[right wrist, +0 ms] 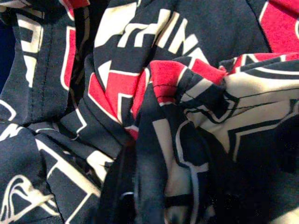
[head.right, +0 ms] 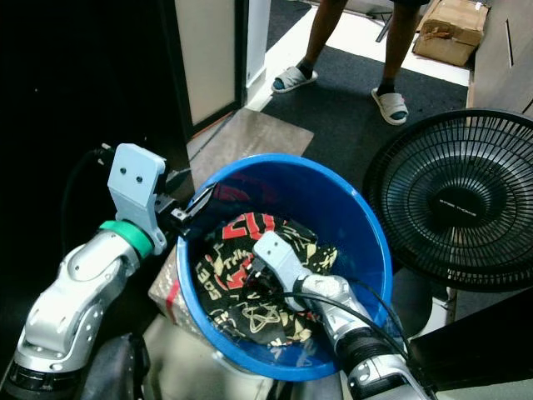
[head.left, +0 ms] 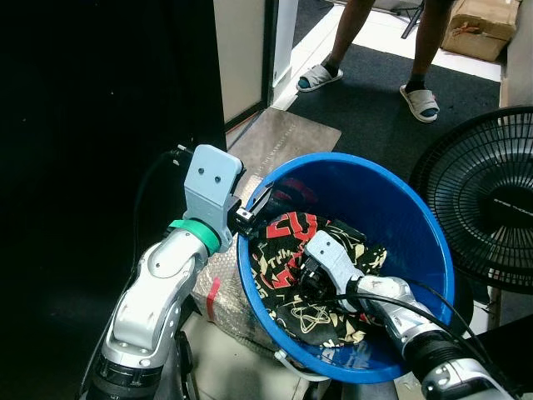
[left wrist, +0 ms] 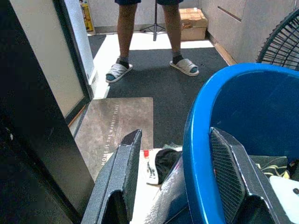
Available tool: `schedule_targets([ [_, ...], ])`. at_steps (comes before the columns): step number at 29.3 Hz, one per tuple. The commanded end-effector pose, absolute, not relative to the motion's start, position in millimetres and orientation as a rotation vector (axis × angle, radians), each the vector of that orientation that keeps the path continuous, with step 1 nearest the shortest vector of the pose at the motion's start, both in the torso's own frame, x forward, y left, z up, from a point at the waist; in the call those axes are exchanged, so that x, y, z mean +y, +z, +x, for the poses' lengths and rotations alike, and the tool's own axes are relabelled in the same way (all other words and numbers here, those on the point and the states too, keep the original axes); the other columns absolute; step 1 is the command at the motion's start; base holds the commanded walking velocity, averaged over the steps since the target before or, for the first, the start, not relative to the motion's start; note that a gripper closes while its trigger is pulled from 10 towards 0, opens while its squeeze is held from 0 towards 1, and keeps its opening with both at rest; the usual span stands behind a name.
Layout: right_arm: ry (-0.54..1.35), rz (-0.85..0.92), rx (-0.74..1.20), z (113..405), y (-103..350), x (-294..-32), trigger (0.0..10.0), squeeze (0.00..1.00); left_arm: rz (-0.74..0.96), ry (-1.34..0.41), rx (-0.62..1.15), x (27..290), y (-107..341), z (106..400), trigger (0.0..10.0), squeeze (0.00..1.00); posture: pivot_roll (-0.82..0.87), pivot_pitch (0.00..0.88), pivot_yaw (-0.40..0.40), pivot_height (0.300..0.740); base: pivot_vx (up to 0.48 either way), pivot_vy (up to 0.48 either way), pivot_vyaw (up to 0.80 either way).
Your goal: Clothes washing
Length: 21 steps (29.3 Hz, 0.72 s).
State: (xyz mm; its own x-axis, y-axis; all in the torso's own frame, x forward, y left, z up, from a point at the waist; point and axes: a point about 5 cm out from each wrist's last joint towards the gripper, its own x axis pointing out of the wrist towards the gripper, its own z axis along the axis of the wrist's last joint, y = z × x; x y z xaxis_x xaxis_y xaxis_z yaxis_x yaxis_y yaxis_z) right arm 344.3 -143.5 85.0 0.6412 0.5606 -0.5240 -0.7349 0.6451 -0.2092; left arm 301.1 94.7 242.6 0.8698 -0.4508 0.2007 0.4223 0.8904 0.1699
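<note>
I set the left gripper [head.left: 250,210] astride the blue tub's [head.left: 416,217] rim, fingers spread, one each side, I judge to steady it. Inside lies the black, red and cream garment [head.left: 287,250]. The right gripper [head.left: 310,279] presses into it; whether clenched, I cannot tell.

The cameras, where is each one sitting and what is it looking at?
Left eye view: on the head, looking down at the round blue plastic tub; both silver arms show.
Right eye view: beside it, same scene, plus the black floor fan.
Left wrist view: on the left arm; the left gripper straddles the tub's rim, a person's sandalled feet beyond.
Right wrist view: pressed into the black, red and cream printed garment.
Shared: tub and garment.
</note>
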Motion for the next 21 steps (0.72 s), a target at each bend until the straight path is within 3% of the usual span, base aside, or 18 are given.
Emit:
schedule_targets([
  [1, 0.755, -0.382, 0.555, 327.8, 56.2, -149.4, 0.0, 0.0, 0.115, -0.46, -0.142, 94.2, 223.2, 302.4, 10.0, 0.0, 0.02, 0.257, 0.055, 0.47, 0.0, 0.0, 0.0],
  [7, 0.717, -0.164, 0.122, 352.2, 135.6, -128.8, 0.0, 0.0, 0.097, -0.453, -0.145, 94.9, 225.1, 303.0, 10.0, 0.0, 0.02, 0.254, 0.062, 0.47, 0.0, 0.0, 0.0],
  [13, 0.706, -0.119, -0.04, 357.9, 173.5, -122.6, 0.0, 0.0, 0.092, -0.455, -0.147, 93.9, 226.0, 304.1, 10.0, 0.0, 0.02, 0.247, 0.068, 0.47, 0.0, 0.0, 0.0],
  [14, 0.693, -0.098, -0.143, 360.6, 199.4, -119.7, 10.0, 0.0, 0.092, -0.459, -0.15, 92.5, 226.8, 304.4, 10.0, 0.0, 0.02, 0.241, 0.069, 0.47, 0.0, 0.0, 0.0],
  [21, 0.664, -0.044, -0.384, 359.4, 264.7, -111.7, 10.0, 0.0, 0.087, -0.465, -0.155, 89.9, 226.7, 304.6, 10.0, 0.0, 0.02, 0.231, 0.064, 0.47, 0.0, 0.0, 0.0],
])
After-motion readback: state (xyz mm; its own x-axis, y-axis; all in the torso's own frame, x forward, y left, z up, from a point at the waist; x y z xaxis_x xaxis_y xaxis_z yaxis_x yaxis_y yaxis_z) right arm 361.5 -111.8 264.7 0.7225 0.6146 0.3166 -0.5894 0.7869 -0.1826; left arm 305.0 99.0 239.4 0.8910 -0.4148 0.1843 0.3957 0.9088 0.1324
